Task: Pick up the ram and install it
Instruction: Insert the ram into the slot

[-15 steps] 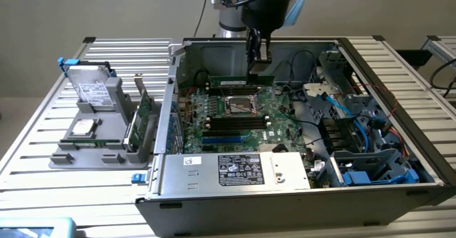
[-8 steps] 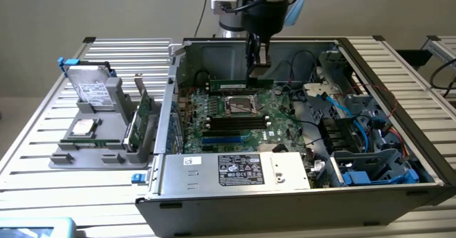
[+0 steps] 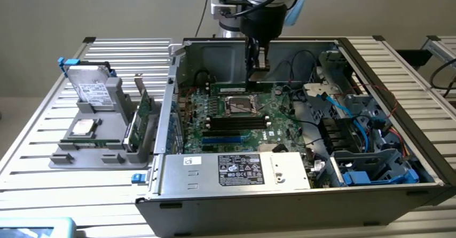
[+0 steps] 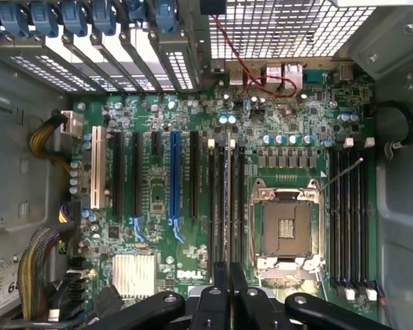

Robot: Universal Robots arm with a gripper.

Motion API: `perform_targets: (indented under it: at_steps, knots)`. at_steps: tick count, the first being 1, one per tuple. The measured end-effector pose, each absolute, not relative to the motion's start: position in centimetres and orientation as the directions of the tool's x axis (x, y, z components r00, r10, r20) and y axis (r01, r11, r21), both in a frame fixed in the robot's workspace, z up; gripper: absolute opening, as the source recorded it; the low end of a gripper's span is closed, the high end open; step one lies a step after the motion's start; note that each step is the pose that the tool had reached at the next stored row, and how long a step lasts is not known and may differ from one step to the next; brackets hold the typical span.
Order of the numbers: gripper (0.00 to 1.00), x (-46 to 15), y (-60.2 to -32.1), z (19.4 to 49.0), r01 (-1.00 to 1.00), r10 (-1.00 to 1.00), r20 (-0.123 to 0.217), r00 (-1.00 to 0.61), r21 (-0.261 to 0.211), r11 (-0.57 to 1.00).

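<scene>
My gripper (image 3: 258, 73) reaches down into the open computer case (image 3: 178, 78), shut on the ram (image 3: 232, 87), a long thin green stick held level. The stick hangs well above the motherboard (image 3: 213, 112), just to one side of the CPU socket (image 3: 242, 105). In the wrist view the ram (image 4: 227, 199) shows edge-on as a thin pale line running out from between my gripper's (image 4: 227, 278) black fingers. It lies along the black memory slots (image 4: 215, 206) beside the socket (image 4: 286, 230). It does not touch a slot.
More black memory slots (image 4: 347, 220) lie on the socket's other side. A power supply (image 3: 238, 171) fills the case front, and drive bays with blue cables (image 3: 356, 142) stand at the exterior view's right. A grey tray (image 3: 93, 158) outside holds a drive (image 3: 93, 88) and an expansion card (image 3: 144, 110).
</scene>
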State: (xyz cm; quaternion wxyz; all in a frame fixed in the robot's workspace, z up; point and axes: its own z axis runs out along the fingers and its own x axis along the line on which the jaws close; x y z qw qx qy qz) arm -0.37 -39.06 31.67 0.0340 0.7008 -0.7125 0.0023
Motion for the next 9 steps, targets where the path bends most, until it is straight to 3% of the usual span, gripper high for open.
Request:
perform_targets:
  at_steps: [9]
  knots:
    - [0.13,-0.4,-39.1,30.2,-0.999,-0.999,0.052,-0.016,0.044,0.018]
